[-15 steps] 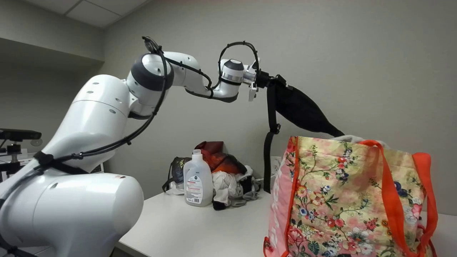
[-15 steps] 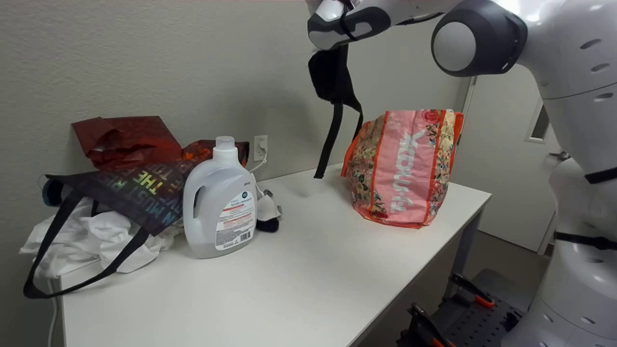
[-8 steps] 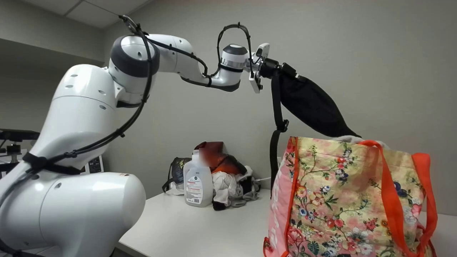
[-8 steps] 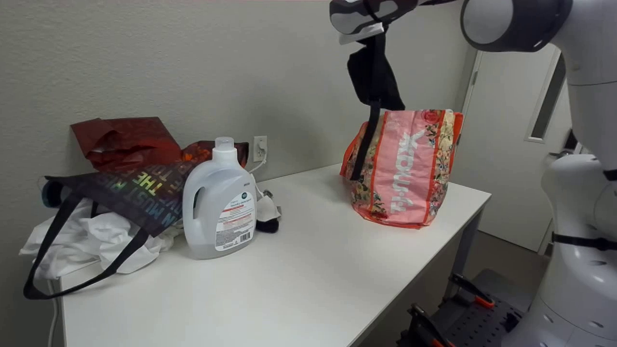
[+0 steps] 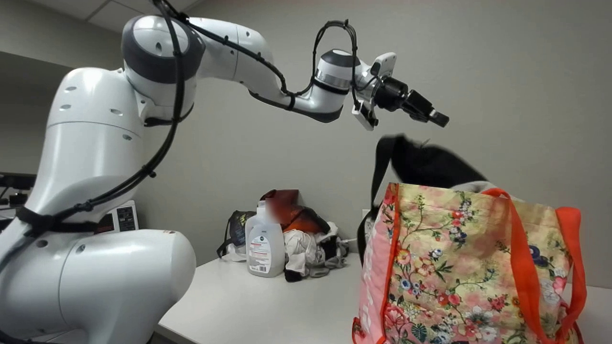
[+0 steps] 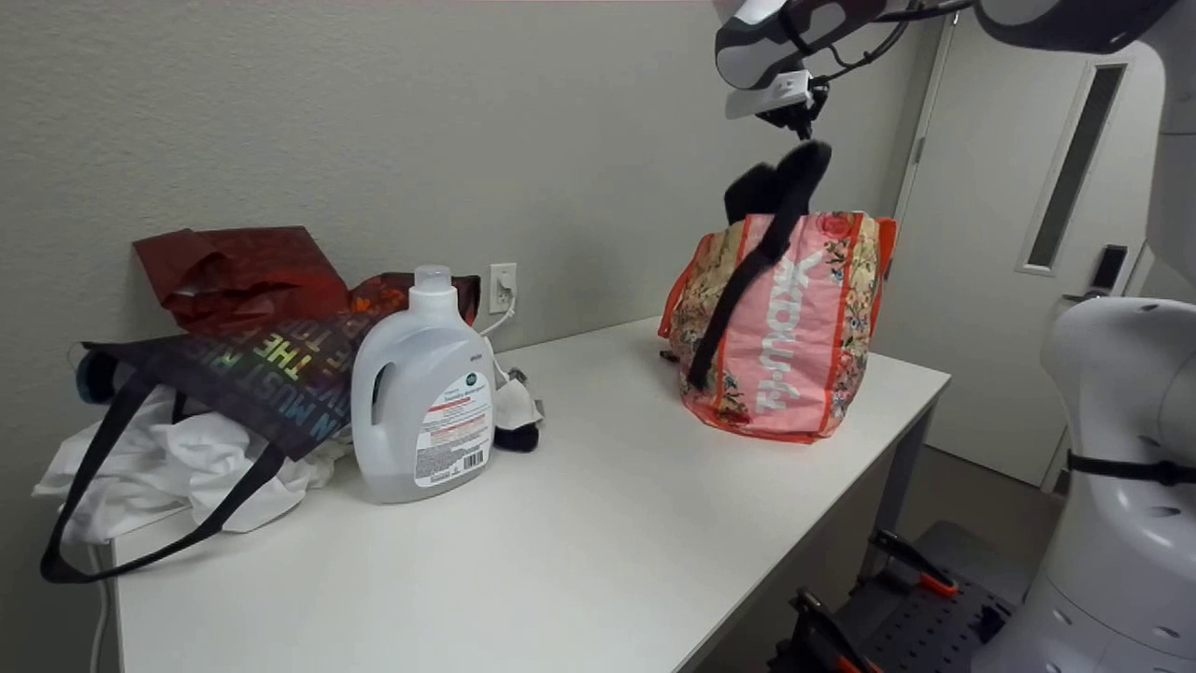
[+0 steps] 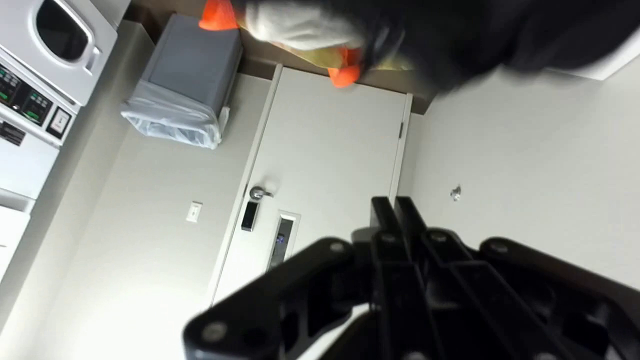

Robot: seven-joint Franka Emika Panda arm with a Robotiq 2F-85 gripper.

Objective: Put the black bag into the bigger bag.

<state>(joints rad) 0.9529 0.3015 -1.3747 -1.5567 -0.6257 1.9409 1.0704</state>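
White at far left in an exterior view: the robot arm (image 5: 95,157), arched high and reaching right over the table (image 5: 267,306). Farther right, toward the far edge, a detergent bottle (image 5: 263,246) beside a heap of cloth (image 5: 303,251), both well apart from the action.

Next rightward, hanging outside, the strap (image 5: 381,165) of the black bag (image 5: 428,165), crossing in front of the pink side (image 6: 808,374) of the big bag (image 5: 454,267) in an exterior view.

Above, the gripper (image 5: 440,118), holding the black bag a moment earlier and now apart from it. In the wrist view, fingers (image 7: 382,215) together or nearly so, with no fabric seen between. Just freed, then, and dropped toward the big bag; blurred at the edges, so probably moving. For the task, judged as the release itself: a delivery nearly done, with a result not yet certain.

Plain, dull black and limp, slumping at the top left of the big bag, with a lower end hidden behind the rim (image 5: 425,189) and an upper hump standing clear above. Impossible to tell how much inside. Grey cloth (image 5: 475,186) just to the right, perhaps filling the big bag enough to stop a full sink. Some risk, too, of a dangling strap dragging the load out. Farthest right, orange-red handles (image 5: 521,267) flopped down the near side.
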